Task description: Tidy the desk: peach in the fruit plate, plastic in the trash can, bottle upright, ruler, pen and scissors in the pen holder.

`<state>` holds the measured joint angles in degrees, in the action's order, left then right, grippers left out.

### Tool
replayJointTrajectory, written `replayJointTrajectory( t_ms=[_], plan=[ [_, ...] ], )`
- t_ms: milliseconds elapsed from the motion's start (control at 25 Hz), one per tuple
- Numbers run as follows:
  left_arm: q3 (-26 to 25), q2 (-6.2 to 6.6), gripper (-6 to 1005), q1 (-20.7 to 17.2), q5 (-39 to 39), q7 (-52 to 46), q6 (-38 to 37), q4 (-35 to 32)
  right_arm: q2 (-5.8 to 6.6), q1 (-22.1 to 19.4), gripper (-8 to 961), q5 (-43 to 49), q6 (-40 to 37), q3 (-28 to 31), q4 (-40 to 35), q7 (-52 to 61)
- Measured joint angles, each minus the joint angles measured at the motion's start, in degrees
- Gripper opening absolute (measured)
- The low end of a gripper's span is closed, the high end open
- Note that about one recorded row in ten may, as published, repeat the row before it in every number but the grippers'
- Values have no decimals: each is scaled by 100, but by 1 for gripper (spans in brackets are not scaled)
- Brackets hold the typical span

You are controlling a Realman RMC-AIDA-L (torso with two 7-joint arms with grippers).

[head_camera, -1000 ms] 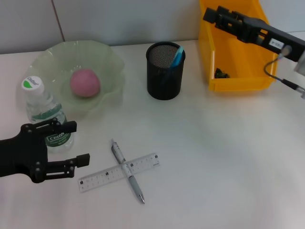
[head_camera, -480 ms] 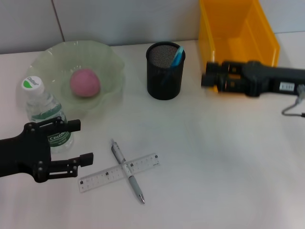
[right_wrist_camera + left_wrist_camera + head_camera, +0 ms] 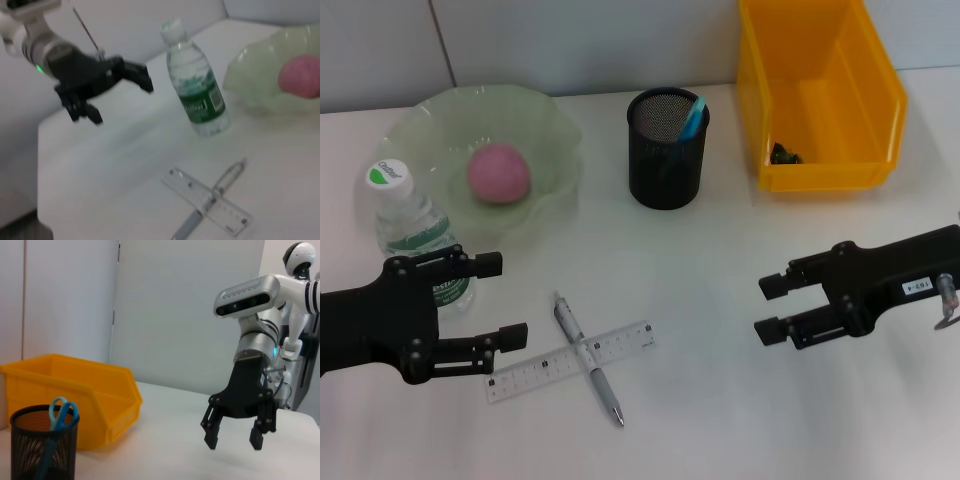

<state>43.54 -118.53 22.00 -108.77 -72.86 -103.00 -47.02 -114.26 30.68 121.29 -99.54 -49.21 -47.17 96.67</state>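
The peach (image 3: 500, 172) lies in the fruit plate (image 3: 425, 112). Beside the plate the bottle (image 3: 415, 235) stands upright. On the table the pen (image 3: 605, 392) lies crossed over the ruler (image 3: 535, 372). Blue scissors (image 3: 692, 118) stick out of the pen holder (image 3: 667, 160). A small dark scrap (image 3: 782, 153) sits in the trash can (image 3: 820, 180); I cannot tell if it is the plastic. My left gripper (image 3: 510, 300) is open just left of the ruler, in front of the bottle. Over the table's right side my right gripper (image 3: 763, 309) is open and holds nothing.
The left wrist view shows the right gripper (image 3: 234, 437) hanging open above the table, right of the trash can (image 3: 75, 390) and the pen holder (image 3: 40, 450). From the right wrist, the bottle (image 3: 197, 95), the ruler (image 3: 210, 202) and the left gripper (image 3: 120, 97) are visible.
The right arm swung from above the trash can down to the table's right side. The left gripper crept slightly right toward the ruler.
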Motion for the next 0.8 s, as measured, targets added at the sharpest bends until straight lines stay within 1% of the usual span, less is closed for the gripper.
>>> replayJointTrajectory(
  t_ms=[40,80,240,280,320,360,440,480,520,600,640,680,720,800],
  plan=[
    [0,0,776,0,0,0,0,0,0,0,715,0,0,0,0,0],
    [64,1,776,14,0,0,-10,-34,-70,-31,715,184,-3,1,-184,-23],
    [183,3,775,106,4,-41,-90,-68,-98,-32,715,341,-4,-3,-282,-91],
    [350,3,775,222,5,-149,-147,-139,-98,-2,715,413,-4,-14,-289,-106],
    [350,3,775,222,5,-149,-147,-139,-98,-2,715,413,-4,-14,-289,-106],
    [461,1,775,289,7,-240,-159,-209,-97,13,715,434,-5,-28,-290,-110],
    [775,-4,774,425,7,-505,-167,-433,-82,30,715,448,-6,-48,-292,-117],
    [1047,-8,774,542,19,-771,-164,-735,-61,47,715,451,-14,-58,-296,-120],
    [1047,-8,774,542,19,-771,-164,-735,-61,47,715,451,-14,-58,-296,-120],
    [1241,-10,773,673,66,-1050,-162,-1074,-48,63,715,453,-41,-54,-306,-121],
    [1241,-10,773,673,66,-1050,-162,-1074,-39,74,715,453,-57,-46,-318,-121],
    [1528,-10,773,855,122,-1504,-170,-1642,-10,91,715,454,-74,-33,-331,-119],
    [1528,-10,773,855,122,-1504,-170,-1642,-10,91,715,454,-74,-33,-331,-119],
    [1751,-5,772,963,106,-1936,-142,-2163,25,123,715,463,-75,-29,-334,-97]
  ],
)
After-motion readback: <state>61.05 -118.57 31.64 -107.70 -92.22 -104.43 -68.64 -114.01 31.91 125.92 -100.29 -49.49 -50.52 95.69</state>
